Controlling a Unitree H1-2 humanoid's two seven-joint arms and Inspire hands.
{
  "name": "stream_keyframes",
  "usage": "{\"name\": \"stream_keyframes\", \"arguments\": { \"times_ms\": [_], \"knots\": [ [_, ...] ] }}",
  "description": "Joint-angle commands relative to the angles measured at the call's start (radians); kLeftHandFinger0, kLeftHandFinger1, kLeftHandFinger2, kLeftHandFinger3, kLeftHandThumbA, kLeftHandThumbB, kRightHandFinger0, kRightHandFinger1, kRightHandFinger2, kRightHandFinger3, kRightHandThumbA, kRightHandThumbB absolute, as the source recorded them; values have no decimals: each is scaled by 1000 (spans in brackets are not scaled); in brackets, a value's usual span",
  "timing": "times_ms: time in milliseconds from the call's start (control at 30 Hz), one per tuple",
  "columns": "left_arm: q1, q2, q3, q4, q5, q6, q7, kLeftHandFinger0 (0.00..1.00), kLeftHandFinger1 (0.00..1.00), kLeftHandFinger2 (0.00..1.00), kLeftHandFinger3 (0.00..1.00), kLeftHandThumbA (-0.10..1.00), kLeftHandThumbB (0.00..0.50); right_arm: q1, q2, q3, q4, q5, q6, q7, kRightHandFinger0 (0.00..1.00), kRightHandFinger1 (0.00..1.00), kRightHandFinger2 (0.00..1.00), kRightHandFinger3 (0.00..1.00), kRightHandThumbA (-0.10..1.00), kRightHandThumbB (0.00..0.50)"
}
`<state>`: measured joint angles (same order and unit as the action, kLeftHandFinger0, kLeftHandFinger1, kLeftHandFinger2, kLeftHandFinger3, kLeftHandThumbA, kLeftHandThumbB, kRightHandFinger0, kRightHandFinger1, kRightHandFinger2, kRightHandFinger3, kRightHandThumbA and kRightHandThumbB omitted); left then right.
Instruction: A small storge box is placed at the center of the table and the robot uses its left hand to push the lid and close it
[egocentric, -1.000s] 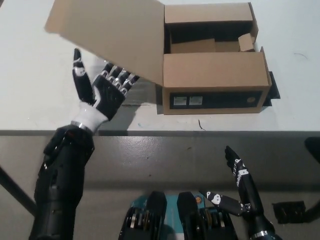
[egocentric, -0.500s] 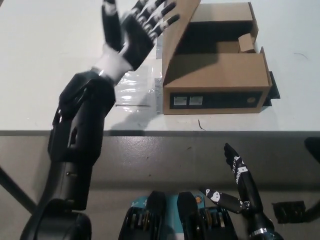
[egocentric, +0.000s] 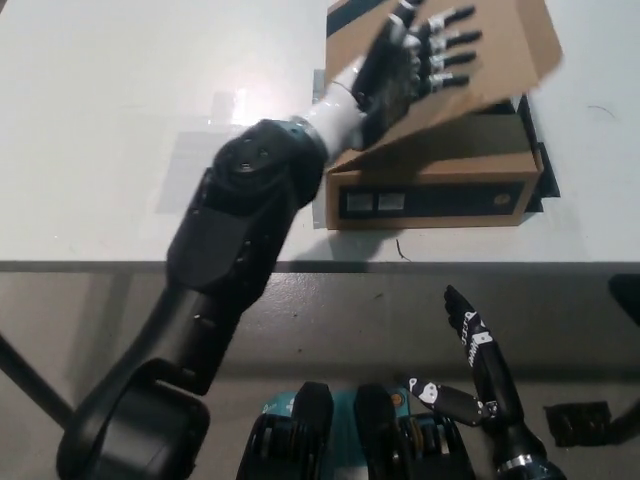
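Now the lid is pressed by the left hand, fingers spread flat, grasping nothing. Below, the right hand is kept released, off the worktop.

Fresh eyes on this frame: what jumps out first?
The left hand, fingers spread, lies flat on the tilted lid of the cardboard box at the top centre of the white table. The lid is not yet flat. The right hand rests open at lower right, off the table.

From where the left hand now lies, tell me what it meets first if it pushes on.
The left hand already lies flat on the brown cardboard lid; further on probably the box beneath.
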<state>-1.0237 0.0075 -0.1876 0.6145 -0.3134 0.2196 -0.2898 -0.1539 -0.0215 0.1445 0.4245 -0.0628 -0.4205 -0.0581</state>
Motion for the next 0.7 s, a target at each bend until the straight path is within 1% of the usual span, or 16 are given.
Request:
{"name": "stream_keyframes", "arguments": {
  "times_ms": [0, 33, 100, 200, 233, 300, 333, 500, 600, 633, 667],
  "knots": [
    [-55, -18, -13, 79, 83, -75, -10, 1000, 1000, 1000, 1000, 1000, 416, -28, 6, 10, -30, 8, -50, 21, 1000, 1000, 1000, 1000, 1000, 363],
    [-51, -23, -8, 102, 83, -90, -14, 1000, 1000, 1000, 1000, 1000, 400, -32, 5, 9, -29, 9, -50, 22, 1000, 1000, 1000, 1000, 1000, 359],
    [-43, -30, -3, 129, 90, -104, -14, 1000, 1000, 1000, 1000, 1000, 396, -33, 4, 9, -29, 9, -50, 23, 1000, 1000, 1000, 1000, 1000, 358],
    [-13, -32, 6, 197, 100, -161, -27, 1000, 1000, 1000, 1000, 1000, 383, -33, -1, 10, -33, 0, -50, 22, 1000, 1000, 1000, 1000, 1000, 355],
    [-10, -35, 7, 218, 105, -178, -28, 1000, 1000, 1000, 1000, 1000, 383, -34, -4, 7, -38, 2, -50, 25, 1000, 1000, 1000, 1000, 1000, 353],
    [2, -24, 1, 212, 121, -185, -33, 1000, 1000, 1000, 1000, 1000, 414, -39, -4, 1, -33, 9, -50, 27, 1000, 1000, 1000, 1000, 1000, 358],
    [7, -22, 1, 204, 122, -183, -35, 1000, 1000, 1000, 1000, 1000, 416, -39, -3, -1, -33, 10, -50, 27, 1000, 1000, 1000, 1000, 1000, 360],
    [51, -5, 15, 105, 106, -157, -58, 1000, 1000, 1000, 1000, 1000, 399, -35, 1, -1, -30, 12, -50, 27, 1000, 1000, 1000, 1000, 1000, 357],
    [93, 2, 21, -8, 95, -125, -66, 1000, 1000, 1000, 1000, 1000, 392, -32, 2, 6, -35, -4, -50, 17, 1000, 1000, 1000, 1000, 1000, 353],
    [125, 18, 10, -104, 90, -126, -96, 1000, 1000, 1000, 1000, 1000, 393, -34, 2, 4, -33, 4, -50, 23, 1000, 1000, 1000, 1000, 1000, 358],
    [150, 26, 6, -172, 86, -125, -106, 1000, 1000, 1000, 1000, 1000, 404, -34, 2, 3, -33, 7, -50, 25, 1000, 1000, 1000, 1000, 1000, 358]
  ]
}}
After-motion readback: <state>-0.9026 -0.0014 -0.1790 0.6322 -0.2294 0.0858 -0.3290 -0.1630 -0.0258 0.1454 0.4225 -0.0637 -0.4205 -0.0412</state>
